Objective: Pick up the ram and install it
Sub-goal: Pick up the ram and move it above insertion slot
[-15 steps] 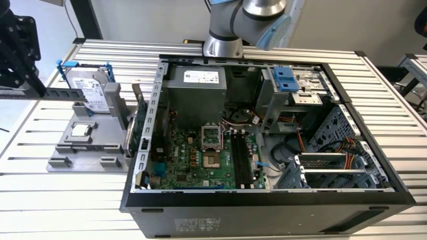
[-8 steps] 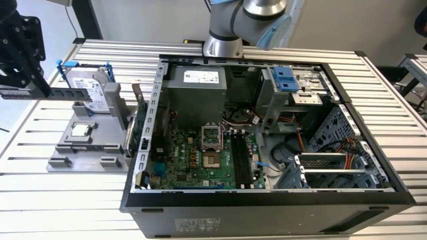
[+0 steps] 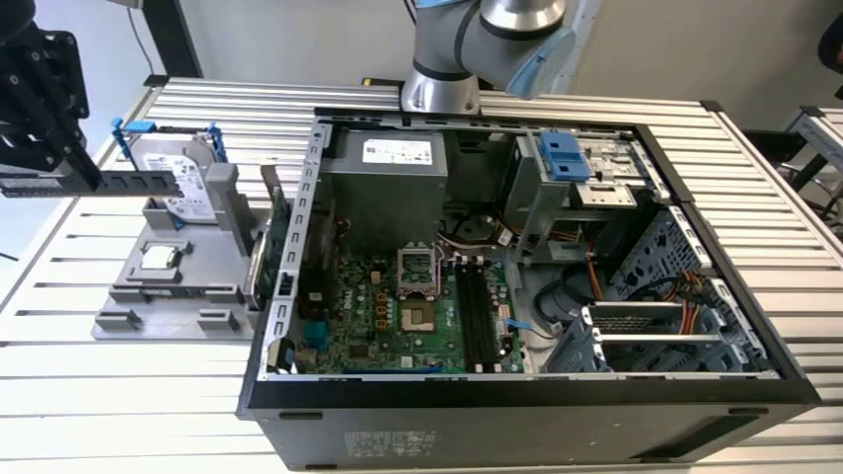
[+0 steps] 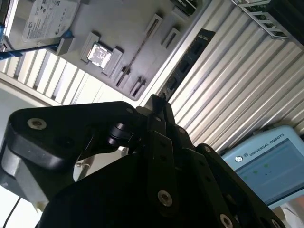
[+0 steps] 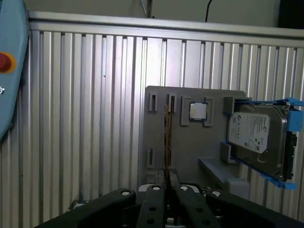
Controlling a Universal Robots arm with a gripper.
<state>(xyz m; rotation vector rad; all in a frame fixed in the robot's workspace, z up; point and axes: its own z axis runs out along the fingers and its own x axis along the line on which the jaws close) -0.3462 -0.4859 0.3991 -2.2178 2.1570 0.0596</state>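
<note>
Black pincer [image 3: 69, 176] clamped on the slim dark ram [image 3: 138, 183], above the grey tray [image 3: 145, 296], beside the open computer case [image 3: 527, 415].

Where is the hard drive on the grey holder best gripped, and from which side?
The hard drive leans tilted on the grey holder, label outward. Probably pinch across the two opposite sides carrying the blue rails, approaching square to the label: those sides are parallel and exposed, the face is flat.

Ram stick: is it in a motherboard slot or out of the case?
Out: the ram stick hangs clamped in the jaws above the gray tray, beside the case; the black motherboard slots look empty.
</note>
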